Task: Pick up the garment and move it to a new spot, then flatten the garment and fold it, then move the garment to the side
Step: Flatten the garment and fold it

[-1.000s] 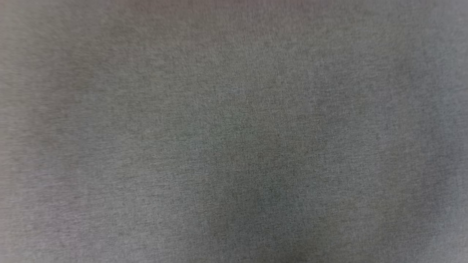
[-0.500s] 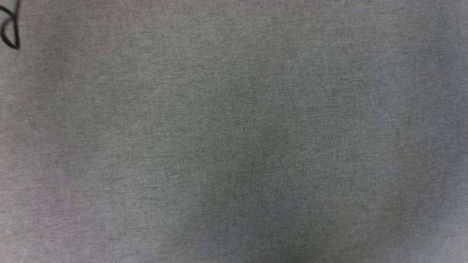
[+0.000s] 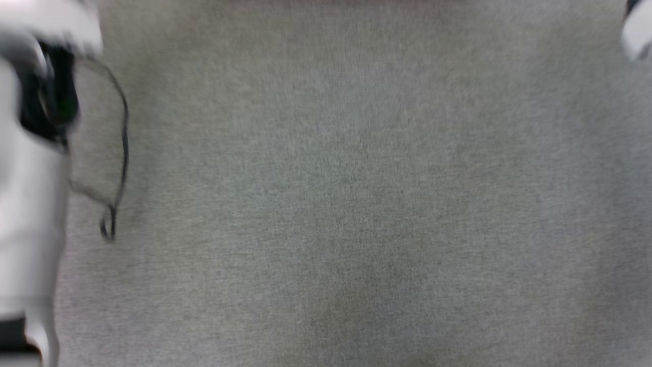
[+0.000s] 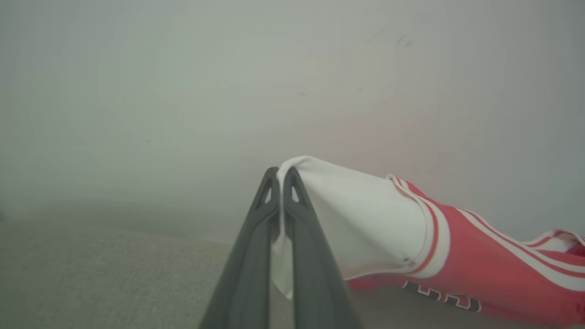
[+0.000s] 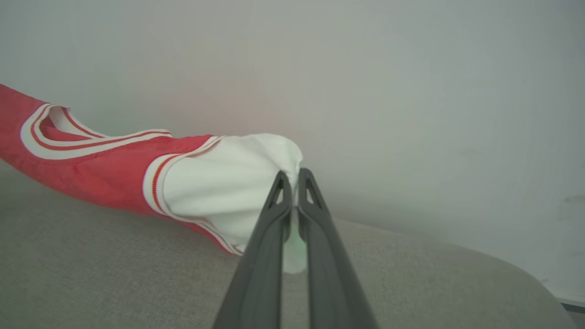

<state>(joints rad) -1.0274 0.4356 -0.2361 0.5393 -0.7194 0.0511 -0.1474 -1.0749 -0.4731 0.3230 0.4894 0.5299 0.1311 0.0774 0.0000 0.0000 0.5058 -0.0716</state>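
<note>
The garment point(image 4: 457, 246) is a red jersey with white sleeves and red-and-white striped trim, and it stretches between my two grippers above the grey cloth surface point(image 4: 91, 274). My left gripper point(image 4: 279, 171) is shut on the tip of one white sleeve. In the right wrist view my right gripper point(image 5: 292, 173) is shut on the other white sleeve, and the garment point(image 5: 105, 169) runs off to the left with its striped collar showing. Black white-outlined lettering shows on the red body's lower edge in the left wrist view.
My pale left forearm point(image 3: 30, 214) with a looping black cable point(image 3: 122, 132) is at the head view's left edge. A pale arm part point(image 3: 636, 30) shows at the top right. A plain pale wall stands behind the grey surface point(image 5: 91, 274), whose rounded edge point(image 5: 525, 274) curves down at the right.
In the head view the black cable, then my left forearm, came in from the left, and a pale arm part appeared at the top right. The picture is blurred by motion.
</note>
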